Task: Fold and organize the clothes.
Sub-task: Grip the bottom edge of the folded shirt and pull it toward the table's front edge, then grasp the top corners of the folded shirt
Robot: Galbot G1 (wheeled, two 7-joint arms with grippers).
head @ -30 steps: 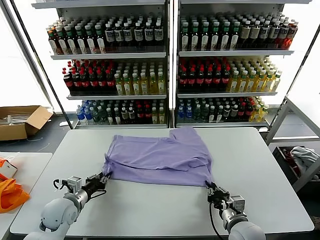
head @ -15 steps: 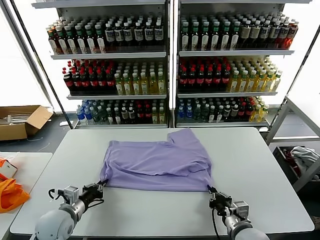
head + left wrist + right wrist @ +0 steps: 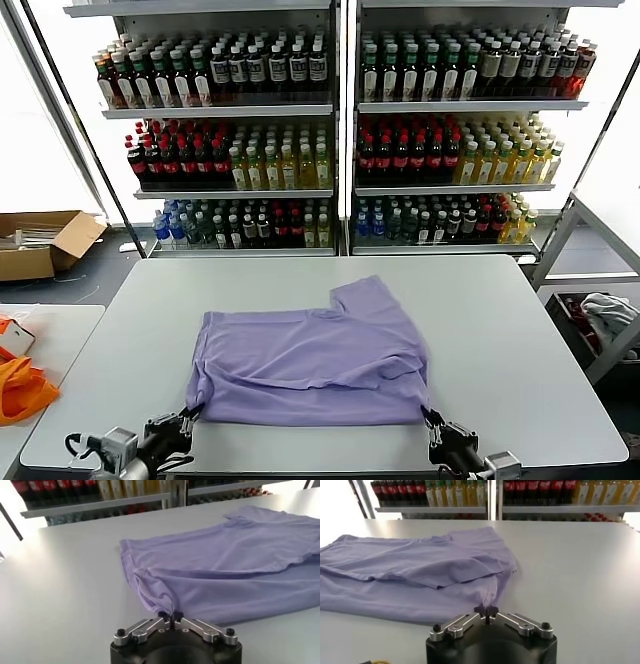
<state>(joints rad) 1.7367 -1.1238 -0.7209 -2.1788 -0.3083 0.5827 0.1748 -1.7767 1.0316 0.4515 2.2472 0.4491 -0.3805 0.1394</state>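
- While pinching the two near corners of the lavender T-shirt (image 3: 315,350): left gripper (image 3: 171,619) clamped on the left corner, right gripper (image 3: 486,613) clamped on the right one, both at the near table edge.
- Shirt itself: flat mid-table, folded over once, one sleeve poking out toward the far side.
- Guessing roughly partway: one fold in, sleeves and a final tidy fold left.
- White table (image 3: 520,330), plain and smooth.
- Off to the left, orange cloth (image 3: 20,388) and a cardboard box (image 3: 45,243).
- Far back, shelves of bottled drinks (image 3: 340,130).
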